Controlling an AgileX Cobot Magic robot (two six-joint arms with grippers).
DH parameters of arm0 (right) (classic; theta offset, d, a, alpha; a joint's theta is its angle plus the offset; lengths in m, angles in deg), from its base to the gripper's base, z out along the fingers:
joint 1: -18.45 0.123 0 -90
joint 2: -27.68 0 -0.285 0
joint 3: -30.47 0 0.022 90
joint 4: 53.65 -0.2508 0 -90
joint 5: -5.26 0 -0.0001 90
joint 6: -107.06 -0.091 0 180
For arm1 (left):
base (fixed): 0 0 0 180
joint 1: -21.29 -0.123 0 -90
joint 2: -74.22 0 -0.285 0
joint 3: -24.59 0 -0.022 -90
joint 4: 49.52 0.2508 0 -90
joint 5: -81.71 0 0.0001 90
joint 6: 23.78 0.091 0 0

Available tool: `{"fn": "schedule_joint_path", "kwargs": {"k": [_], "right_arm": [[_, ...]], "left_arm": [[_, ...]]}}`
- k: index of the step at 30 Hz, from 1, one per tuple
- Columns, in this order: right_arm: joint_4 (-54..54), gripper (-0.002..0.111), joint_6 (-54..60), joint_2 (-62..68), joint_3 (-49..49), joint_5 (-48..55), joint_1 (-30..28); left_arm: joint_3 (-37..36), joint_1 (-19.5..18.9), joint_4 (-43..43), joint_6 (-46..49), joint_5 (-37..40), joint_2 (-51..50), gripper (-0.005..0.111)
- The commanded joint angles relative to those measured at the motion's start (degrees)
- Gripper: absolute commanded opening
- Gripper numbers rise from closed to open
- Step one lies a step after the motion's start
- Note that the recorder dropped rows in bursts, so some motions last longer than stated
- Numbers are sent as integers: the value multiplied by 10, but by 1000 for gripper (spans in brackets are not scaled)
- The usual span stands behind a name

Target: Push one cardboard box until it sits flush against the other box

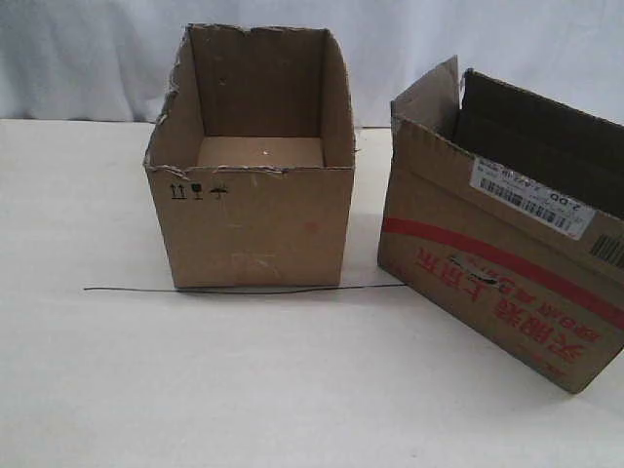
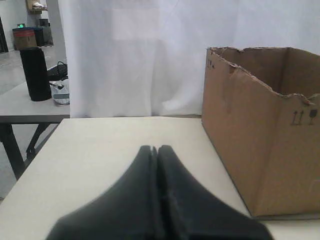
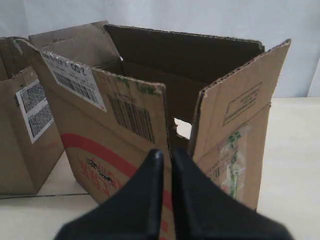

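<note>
I see my right gripper (image 3: 166, 155), fingers almost together, close to the red-striped cardboard box (image 3: 100, 145), the other box (image 3: 22, 150) beyond it.

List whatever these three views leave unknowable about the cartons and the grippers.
1. Red-striped brown carton: right end cut off by the exterior view's edge; floor hidden behind its own walls.
2. White barcode label: print too small to read, exterior view.
3. Right gripper: it masks the carton's corner in the right wrist view, so contact is unclear.
4. Left gripper: absent from the exterior view, as is the right.
</note>
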Motion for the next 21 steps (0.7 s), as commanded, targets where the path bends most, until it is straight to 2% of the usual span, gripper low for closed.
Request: {"fn": "schedule_joint_path", "kwargs": {"k": [1, 18, 21], "right_arm": [[0, 5, 0, -2, 2, -4, 3], [-1, 5, -1, -2, 2, -16, 3], [-85, 5, -34, -2, 2, -53, 3]], "left_arm": [[-1, 0, 1, -2, -7, 2, 0], [-1, 0, 1, -2, -7, 2, 0], [-1, 0, 1, -2, -7, 2, 0]]}}
